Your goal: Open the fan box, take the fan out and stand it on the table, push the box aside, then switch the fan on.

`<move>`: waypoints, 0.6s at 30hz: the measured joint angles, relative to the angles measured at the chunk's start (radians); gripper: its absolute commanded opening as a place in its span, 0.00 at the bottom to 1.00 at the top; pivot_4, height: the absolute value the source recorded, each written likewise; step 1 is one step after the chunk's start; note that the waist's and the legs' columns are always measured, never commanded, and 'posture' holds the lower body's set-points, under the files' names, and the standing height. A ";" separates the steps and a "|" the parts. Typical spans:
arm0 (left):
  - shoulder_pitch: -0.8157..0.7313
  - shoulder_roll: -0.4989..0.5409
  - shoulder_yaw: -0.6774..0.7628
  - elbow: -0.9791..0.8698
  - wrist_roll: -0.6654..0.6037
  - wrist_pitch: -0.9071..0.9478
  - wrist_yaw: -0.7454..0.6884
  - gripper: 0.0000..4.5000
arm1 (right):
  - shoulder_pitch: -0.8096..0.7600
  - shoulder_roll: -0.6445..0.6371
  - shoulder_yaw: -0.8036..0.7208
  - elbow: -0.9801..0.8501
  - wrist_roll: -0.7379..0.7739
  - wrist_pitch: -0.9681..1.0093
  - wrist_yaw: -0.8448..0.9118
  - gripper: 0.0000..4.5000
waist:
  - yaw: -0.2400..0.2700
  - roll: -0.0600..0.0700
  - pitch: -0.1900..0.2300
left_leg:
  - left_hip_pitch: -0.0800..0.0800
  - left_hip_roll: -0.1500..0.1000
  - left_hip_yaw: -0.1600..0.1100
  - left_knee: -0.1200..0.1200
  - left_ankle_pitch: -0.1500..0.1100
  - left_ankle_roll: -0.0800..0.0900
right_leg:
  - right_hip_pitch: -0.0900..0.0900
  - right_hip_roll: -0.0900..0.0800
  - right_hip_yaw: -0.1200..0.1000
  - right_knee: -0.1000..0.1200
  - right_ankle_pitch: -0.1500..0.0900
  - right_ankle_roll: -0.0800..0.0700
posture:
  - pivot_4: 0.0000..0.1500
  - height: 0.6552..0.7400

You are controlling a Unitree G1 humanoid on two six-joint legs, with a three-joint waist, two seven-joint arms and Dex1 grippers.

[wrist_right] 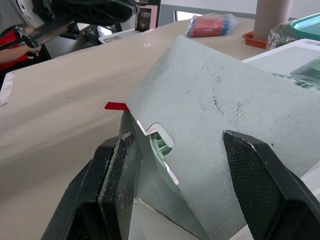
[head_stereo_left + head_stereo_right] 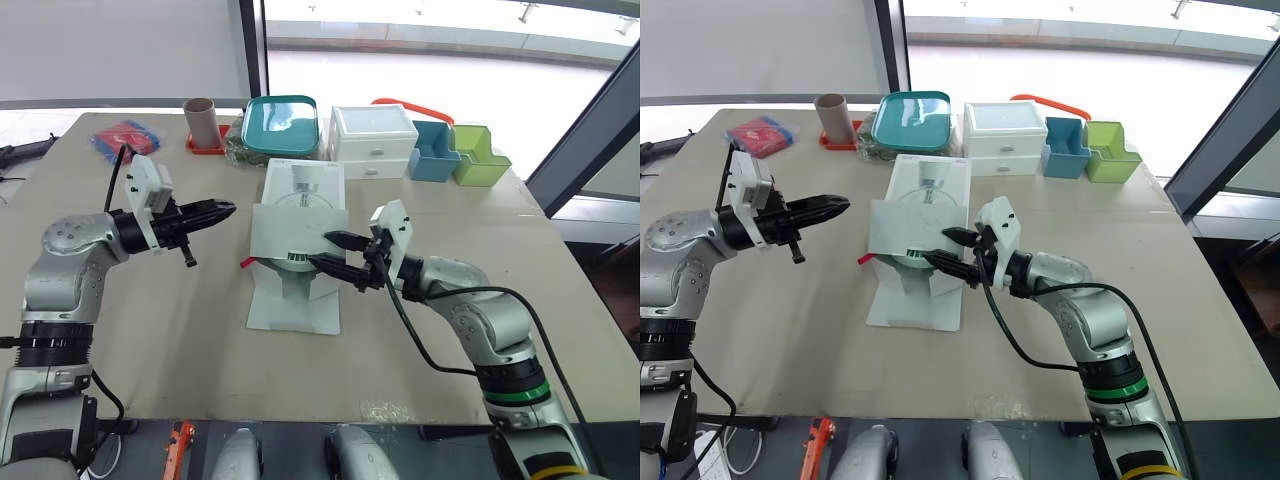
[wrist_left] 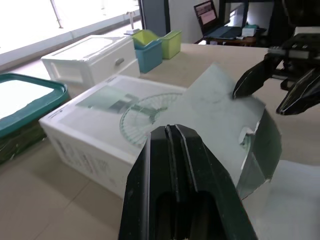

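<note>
From the head camera I am watching the fan box [image 2: 303, 190] lying flat at the centre of the table [image 2: 180, 330]. Its long axis is running up the frame. The closed end is pointing at the teal-lidded tub [image 2: 281, 124] and white drawer unit [image 2: 373, 140] along the top, and the opened end is facing the lower edge. The right end effector [image 2: 322, 249] is standing open, its two fingers straddling the raised flap [image 2: 290, 232]. The left end effector [image 2: 228, 208] is hovering left of the box with fingers pressed together, gripping nothing, its tip aiming at the flap. The right wrist camera is giving me the closer look: a pale green ribbed edge of the fan [image 1: 161, 145] is peeking from under the flap's notch, near a red strip [image 1: 116, 106]. The left wrist camera is catching the fan drawing printed on the box top.
</note>
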 measured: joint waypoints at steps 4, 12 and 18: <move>-0.012 -0.039 -0.061 -0.006 0.012 -0.004 -0.007 0.00 | 0.004 -0.002 0.000 -0.002 -0.004 0.002 0.000 0.68 | 0.000 0.000 0.000 | 0.000 0.000 0.000 0.000 0.000 0.000 | 0.000 0.000 0.000 0.000 0.000 0.000 | 1.00 1.00; -0.108 -0.161 -0.173 0.240 0.145 -0.157 -0.003 0.00 | 0.016 -0.003 0.001 -0.019 -0.007 0.006 -0.003 0.68 | 0.000 0.000 0.000 | 0.000 0.000 0.000 0.000 0.000 0.000 | 0.000 0.000 0.000 0.000 0.000 0.000 | 1.00 1.00; -0.152 -0.186 -0.181 0.378 0.197 -0.254 -0.008 0.00 | 0.027 -0.007 0.000 -0.026 -0.008 0.009 -0.005 0.68 | 0.001 0.000 0.000 | 0.000 -0.001 0.000 0.000 0.000 0.000 | 0.000 0.000 0.000 0.000 0.000 0.000 | 1.00 1.00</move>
